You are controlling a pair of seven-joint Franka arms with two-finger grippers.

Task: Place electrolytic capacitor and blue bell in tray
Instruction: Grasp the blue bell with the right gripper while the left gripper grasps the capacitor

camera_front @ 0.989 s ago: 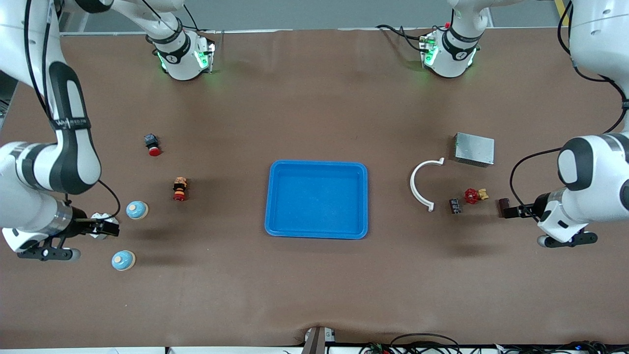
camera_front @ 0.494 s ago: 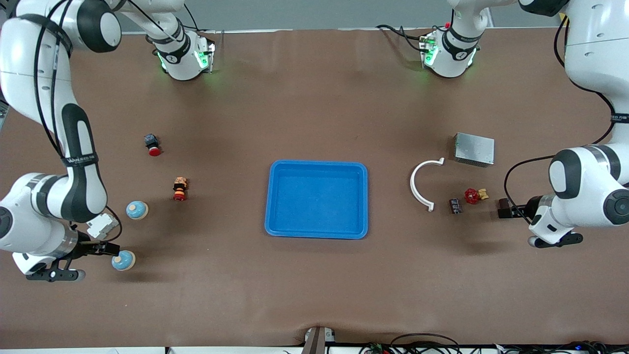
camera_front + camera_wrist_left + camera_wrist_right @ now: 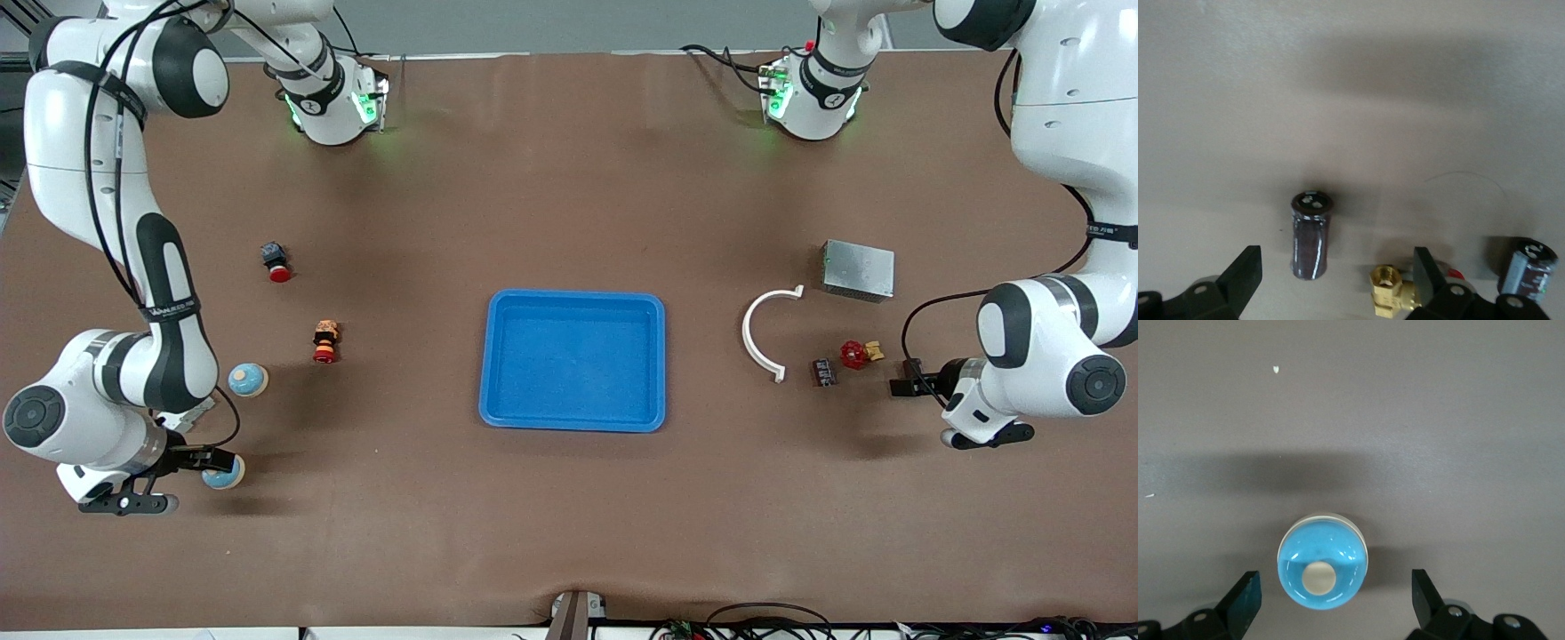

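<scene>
No text or label can be read.

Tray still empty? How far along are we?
Nothing done: the tray is empty. In hand: right gripper is open over a blue bell; left gripper is open over a capacitor. Neither is gripped. Left: grasp both and carry them to the tray.

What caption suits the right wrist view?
Open right gripper poised over a blue bell on the brown table.
</scene>
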